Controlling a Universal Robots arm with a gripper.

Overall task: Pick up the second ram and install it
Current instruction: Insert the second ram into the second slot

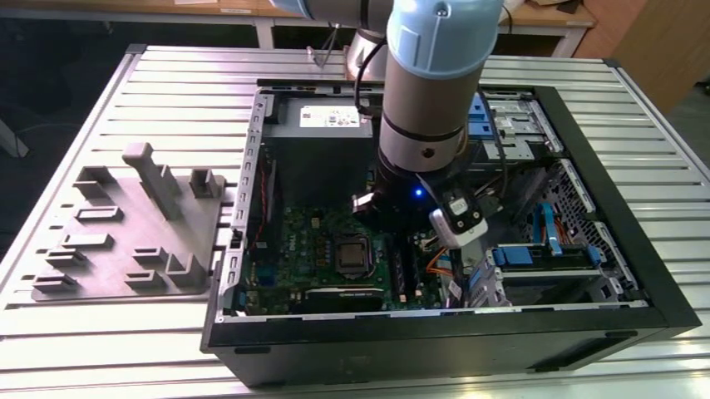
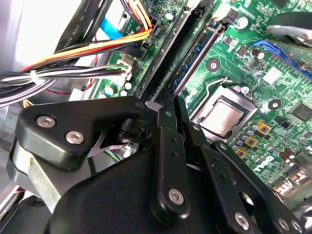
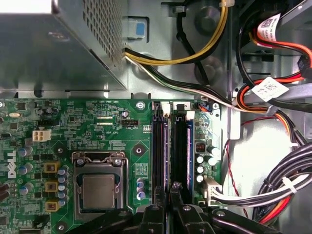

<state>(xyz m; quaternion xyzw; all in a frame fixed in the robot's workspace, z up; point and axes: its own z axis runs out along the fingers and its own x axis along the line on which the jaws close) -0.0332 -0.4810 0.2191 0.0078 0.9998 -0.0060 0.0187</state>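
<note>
Pinched flat-faced in the gripper (image 2: 174, 100) over the memory slots (image 3: 158, 146), the second ram (image 2: 189, 57), probably light, stiff, fragile, best gripped mid-edge, clear of contacts.

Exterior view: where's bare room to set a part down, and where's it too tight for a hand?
Free: bare table slats beyond the grey tray, and the strip between tray and the table's near edge. Crowded: inside the computer case, where the arm stands over the motherboard and cables fill the side toward the exterior view's right.
</note>
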